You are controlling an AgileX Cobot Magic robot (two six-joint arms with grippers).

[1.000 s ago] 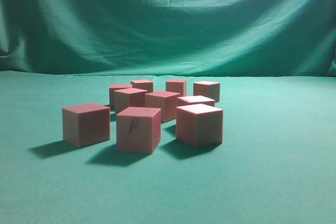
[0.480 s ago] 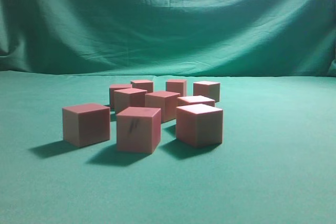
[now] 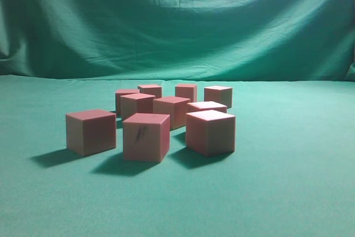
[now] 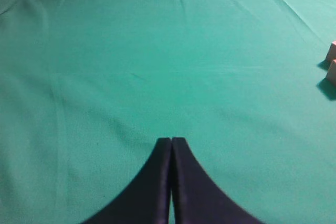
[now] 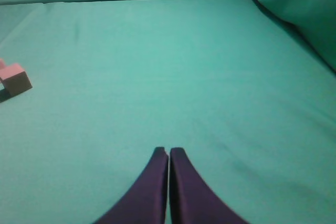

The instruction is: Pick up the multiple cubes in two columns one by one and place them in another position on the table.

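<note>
We count 10 cubes (image 3: 146, 136) clustered on the tabletop (image 3: 288, 192); how many are moved is unclear. Left pincer (image 4: 171, 141) and right pincer (image 5: 168, 151) are both closed, empty, clear of the cubes.

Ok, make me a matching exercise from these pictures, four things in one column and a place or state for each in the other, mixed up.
Things:
1. smudged cube
2. leftmost cube
3. left hand
4. backdrop cloth

Places or states:
A. draped behind the table
B. shut, over bare cloth
C. front middle of the group
D. set apart at the group's left

Pairs: 1-C, 2-D, 3-B, 4-A
</note>
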